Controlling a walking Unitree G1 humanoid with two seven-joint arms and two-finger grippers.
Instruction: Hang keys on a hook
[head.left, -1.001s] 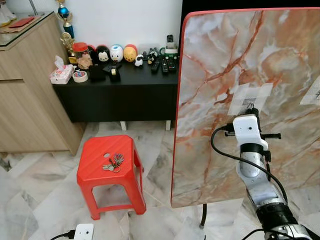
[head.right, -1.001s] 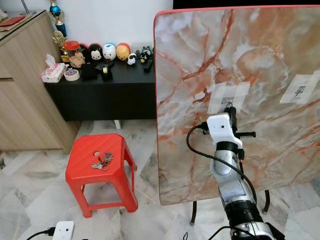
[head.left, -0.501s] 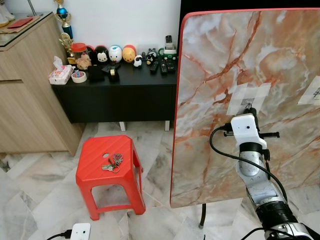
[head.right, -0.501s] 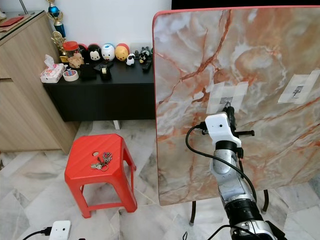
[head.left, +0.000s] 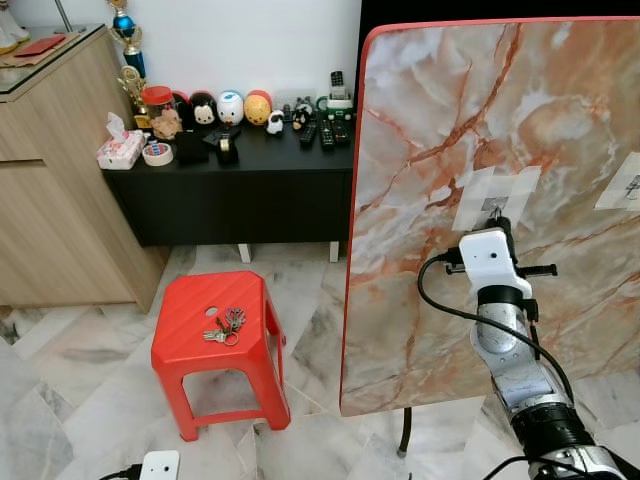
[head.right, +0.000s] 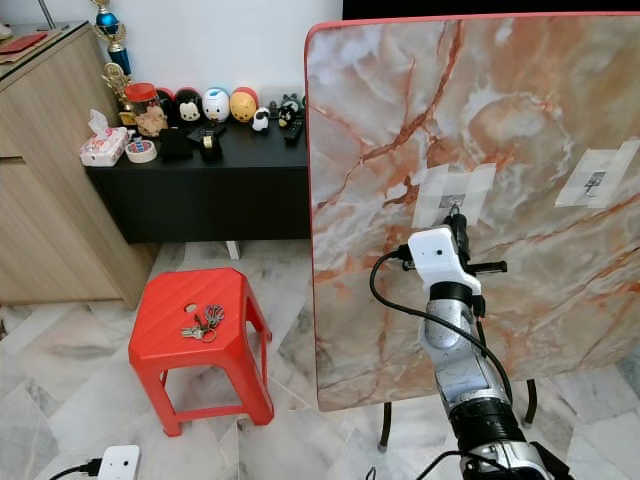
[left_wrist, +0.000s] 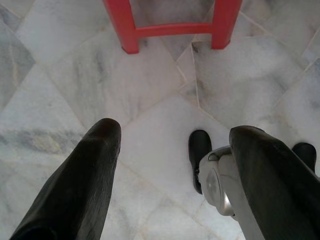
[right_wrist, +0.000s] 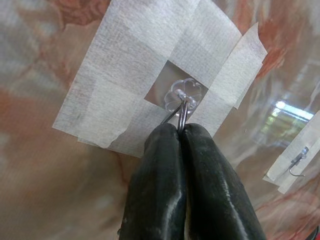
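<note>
A bunch of keys (head.left: 226, 324) lies on top of a red plastic stool (head.left: 190, 300) on the floor to my left. An upright marble-patterned board (head.left: 450, 120) stands to the right. A small wire hook (right_wrist: 183, 95) on a clear base is taped to it with white tape (head.left: 495, 196). My right gripper (head.left: 499, 222) is raised to that hook and shut, its tips (right_wrist: 181, 131) touching the wire, with no keys in it. A second taped hook (right_wrist: 298, 160) sits further right. My left gripper (left_wrist: 177, 132) hangs open over the floor near the stool's legs.
A low black cabinet (head.left: 240, 190) with toys, remotes and a tissue box stands against the wall behind the stool. A wooden cabinet (head.left: 50, 180) is at the left. The white top of my left wrist is above the marble floor. The board's leg (head.left: 403, 435) stands beside my right arm.
The view has shifted slightly. The right gripper stays at the hook and the keys stay on the stool.
</note>
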